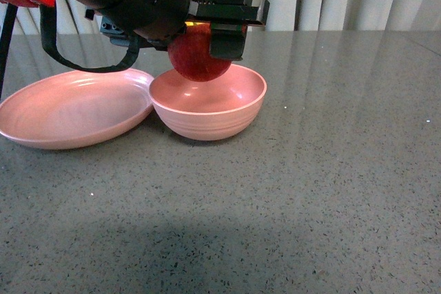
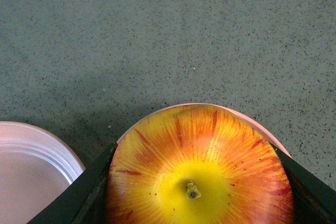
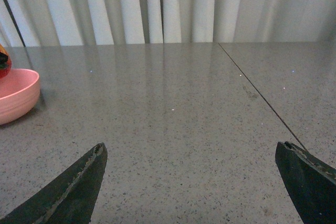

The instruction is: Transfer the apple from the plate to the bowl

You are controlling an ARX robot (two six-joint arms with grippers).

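1. Two pink dishes stand on the grey speckled table (image 1: 310, 191) in the front view. The shallow plate (image 1: 69, 111) is at left and the deep bowl (image 1: 207, 118) just to its right, their rims close together. The left gripper (image 1: 200, 46) is clamped on the apple (image 1: 198, 60). The apple hangs over the bowl's hollow, with its underside at about rim level.
2. Left wrist view: the apple (image 2: 199, 166) sits between two dark fingers (image 2: 79, 192), which press its opposite flanks. Its yellow stem end faces the camera. The bowl's rim (image 2: 262, 127) shows behind it, and the plate (image 2: 37, 161) lies to one side.
3. Right wrist view: the right gripper (image 3: 189, 192) has its jaws spread wide over bare table and holds nothing. The bowl (image 3: 16, 95) is well apart, at far left, before a pale curtain (image 3: 157, 3).
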